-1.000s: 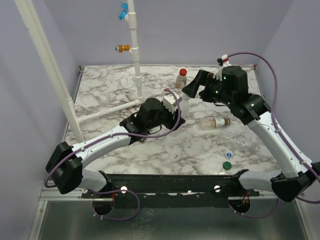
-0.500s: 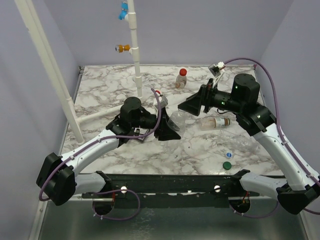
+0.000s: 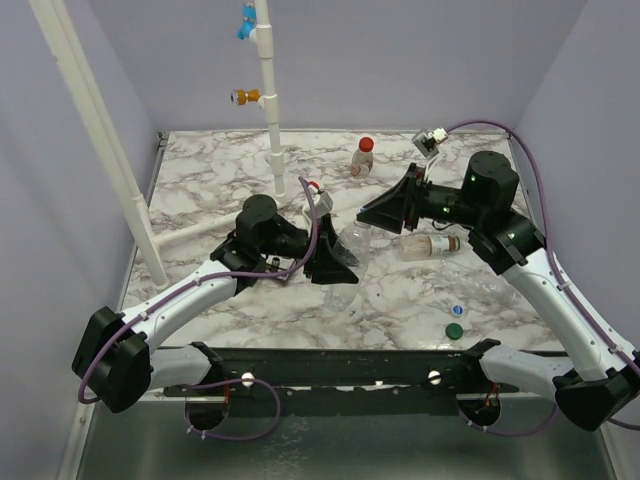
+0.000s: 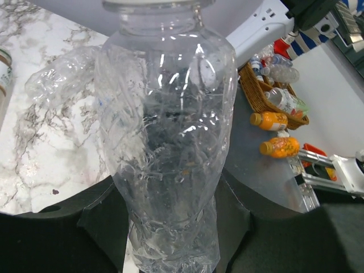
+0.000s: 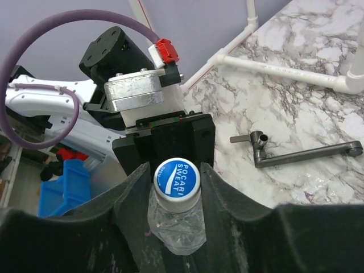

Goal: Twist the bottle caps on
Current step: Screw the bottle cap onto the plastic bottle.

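Just right of the white pipe's (image 3: 272, 120) foot, the left gripper (image 3: 332, 260) has its fingers clamped around the body of a crumpled clear bottle (image 4: 170, 131). The right gripper (image 3: 372, 213) meets it from farther right of the pipe. Its fingers press on either side of the white-and-blue cap (image 5: 177, 177) that sits on the bottle's neck. Farther right again lie a labelled bottle (image 3: 430, 245) and a green cap (image 3: 454, 331).

The right hand (image 5: 176, 172) has its fingers (image 5: 133, 193) against either side of a white-and-blue Pocari Sweat cap (image 5: 177, 177) on a clear bottle (image 5: 177, 230). Behind it is the left hand (image 5: 170, 149). A dark metal bracket (image 5: 301, 154) and a white pipe (image 5: 284, 68) lie on the marble desk (image 5: 318, 96).
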Motion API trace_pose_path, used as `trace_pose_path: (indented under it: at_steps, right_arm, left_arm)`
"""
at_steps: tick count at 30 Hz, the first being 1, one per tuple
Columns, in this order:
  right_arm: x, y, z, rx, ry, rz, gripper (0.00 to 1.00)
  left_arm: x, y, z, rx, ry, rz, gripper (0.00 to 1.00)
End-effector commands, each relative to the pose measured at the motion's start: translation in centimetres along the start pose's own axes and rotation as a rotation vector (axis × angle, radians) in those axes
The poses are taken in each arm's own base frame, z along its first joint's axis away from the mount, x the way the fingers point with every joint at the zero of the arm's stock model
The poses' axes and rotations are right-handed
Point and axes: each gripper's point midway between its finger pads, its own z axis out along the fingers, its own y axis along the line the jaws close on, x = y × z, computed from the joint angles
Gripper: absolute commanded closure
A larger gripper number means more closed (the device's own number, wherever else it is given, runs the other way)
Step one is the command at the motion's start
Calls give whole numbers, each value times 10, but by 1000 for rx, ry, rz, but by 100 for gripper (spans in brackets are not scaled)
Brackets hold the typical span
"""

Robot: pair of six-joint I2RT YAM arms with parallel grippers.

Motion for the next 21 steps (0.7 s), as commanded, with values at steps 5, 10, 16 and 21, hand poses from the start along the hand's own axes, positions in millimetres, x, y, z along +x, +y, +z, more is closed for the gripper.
trace_pose_path:
  at_steps: [5,10,16,21]
  right_arm:
    - [-1,-8,0,52,-1,37,79]
    - [9,-48,2,260,38,129,91]
    - [32,-108,-2,572,79,287,96]
    - [50,-143,0,790,100,368,100]
  left_arm:
    - [-3,12,-2,-63,-31,10,100]
    - [-19,85,-18,-488,-113,45,100]
    - [-42,141,-47,-999,-204,182,100]
    - [-42,152,-41,-1178,-176,270,100]
